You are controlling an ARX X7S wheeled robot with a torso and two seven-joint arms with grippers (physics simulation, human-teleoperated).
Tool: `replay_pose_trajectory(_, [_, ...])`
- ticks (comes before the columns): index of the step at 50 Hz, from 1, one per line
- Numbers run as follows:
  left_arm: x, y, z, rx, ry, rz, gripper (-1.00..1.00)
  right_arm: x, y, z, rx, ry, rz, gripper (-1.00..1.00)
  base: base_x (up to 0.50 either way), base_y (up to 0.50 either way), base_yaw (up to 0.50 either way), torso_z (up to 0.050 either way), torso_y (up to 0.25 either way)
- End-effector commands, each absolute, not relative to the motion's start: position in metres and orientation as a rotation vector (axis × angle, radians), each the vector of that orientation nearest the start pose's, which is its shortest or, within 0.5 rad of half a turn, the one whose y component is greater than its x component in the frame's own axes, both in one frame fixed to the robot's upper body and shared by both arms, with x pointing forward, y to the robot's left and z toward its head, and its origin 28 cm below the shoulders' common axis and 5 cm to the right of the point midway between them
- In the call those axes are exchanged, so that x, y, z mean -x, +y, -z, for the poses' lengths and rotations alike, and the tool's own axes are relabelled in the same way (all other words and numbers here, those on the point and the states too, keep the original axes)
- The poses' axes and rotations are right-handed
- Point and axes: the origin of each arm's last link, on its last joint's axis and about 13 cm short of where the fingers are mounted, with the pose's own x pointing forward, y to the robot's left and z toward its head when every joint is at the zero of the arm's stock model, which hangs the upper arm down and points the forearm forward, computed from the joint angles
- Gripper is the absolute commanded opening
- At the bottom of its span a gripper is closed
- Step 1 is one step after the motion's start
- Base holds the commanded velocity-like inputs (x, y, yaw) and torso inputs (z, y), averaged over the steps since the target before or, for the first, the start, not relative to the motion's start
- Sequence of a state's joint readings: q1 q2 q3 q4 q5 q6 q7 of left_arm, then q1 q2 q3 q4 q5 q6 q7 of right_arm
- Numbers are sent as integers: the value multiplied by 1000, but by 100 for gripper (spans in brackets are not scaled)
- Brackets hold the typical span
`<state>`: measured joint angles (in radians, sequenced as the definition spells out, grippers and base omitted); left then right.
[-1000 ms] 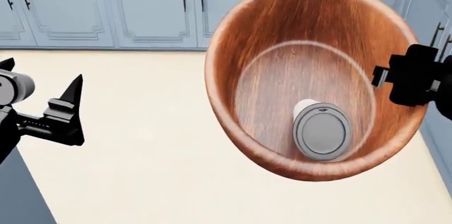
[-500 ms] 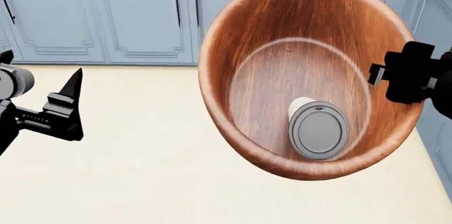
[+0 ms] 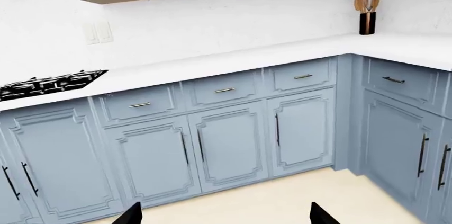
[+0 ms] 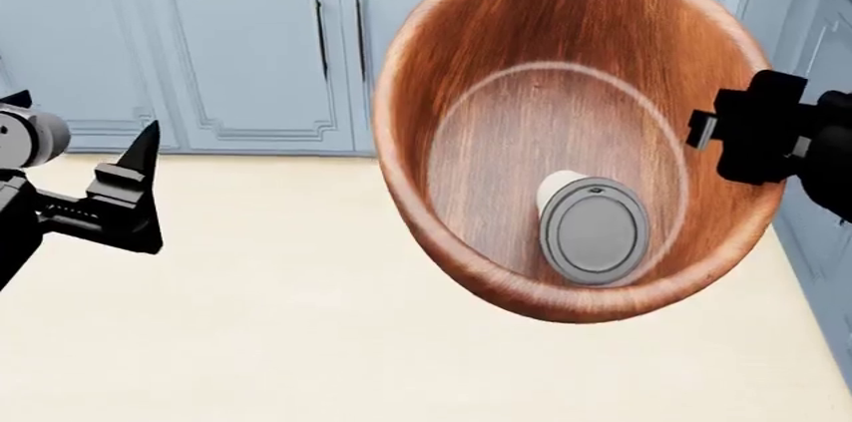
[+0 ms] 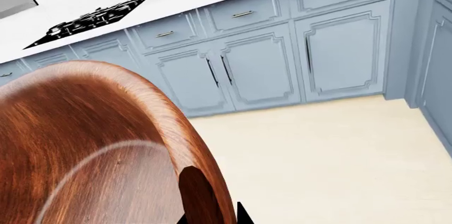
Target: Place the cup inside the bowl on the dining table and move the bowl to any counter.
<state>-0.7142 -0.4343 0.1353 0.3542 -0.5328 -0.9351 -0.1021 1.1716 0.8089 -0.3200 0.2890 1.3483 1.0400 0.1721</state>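
The reddish-brown wooden bowl point(image 4: 573, 133) hangs in the air, tilted toward me, above the cream floor. The cream cup with its dark-grey lid point(image 4: 590, 228) lies inside it against the lower wall. My right gripper point(image 4: 745, 138) is shut on the bowl's right rim; the right wrist view shows the rim point(image 5: 205, 181) pinched between its fingertips point(image 5: 244, 216). My left gripper point(image 4: 127, 193) is open and empty at the left, its two fingertips point(image 3: 321, 214) wide apart over the floor. The dining table is out of view.
Blue-grey base cabinets point(image 4: 253, 43) stand ahead. A white counter point(image 3: 233, 57) runs along them and round the right corner, with a black hob point(image 3: 50, 82) at its left and a utensil holder point(image 3: 367, 17) at the corner. Cream floor point(image 4: 266, 322) lies below.
The view has swung so the cabinets have shifted and sunk in the frame. The bowl with the cup in it stays held by the right gripper. The left gripper remains open.
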Motion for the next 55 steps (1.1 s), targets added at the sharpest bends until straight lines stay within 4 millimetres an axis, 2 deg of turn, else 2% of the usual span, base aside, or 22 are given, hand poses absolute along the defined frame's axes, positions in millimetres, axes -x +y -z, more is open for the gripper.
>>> replay_pose_trajectory(1, [-299, 244, -211, -42, -30, 180, 100, -311, -241, -272, -305, 285, -241, -100, 500, -29, 0, 0, 0])
replay_pose_trajectory(6, [-306, 246, -216, -129, -22, 138, 100, -316, -239, -270, -314, 266, -246, -100, 500, -32, 0, 0, 2])
replay_pose_trajectory(7, [-306, 249, -219, -125, -30, 126, 100, -317, -239, -271, -370, 239, -264, -100, 500, -29, 0, 0, 0])
replay_pose_trajectory(9, [-307, 251, -221, -124, -30, 118, 100, -317, -241, -267, -352, 257, -254, -100, 500, -35, 0, 0, 5])
replay_pose_trajectory(14, [-308, 250, -220, -139, -24, 130, 100, -319, -247, -269, -368, 260, -229, -100, 500, -32, 0, 0, 0])
replay_pose_trajectory(24, [-313, 249, -222, -162, -29, 129, 100, -328, -246, -274, -361, 261, -234, -100, 500, -32, 0, 0, 2])
replay_pose_trajectory(39, [-314, 248, -214, -154, -32, 126, 100, -331, -244, -280, -322, 267, -244, -100, 500, -32, 0, 1, 1])
replay_pose_trajectory(43, [-314, 245, -207, -146, -29, 127, 100, -331, -242, -265, -336, 293, -243, -100, 500, -32, 0, 0, 3])
replay_pose_trajectory(55, [-304, 248, -211, -164, -60, 124, 100, -329, -238, -262, -343, 272, -270, -100, 500, -31, 0, 0, 2])
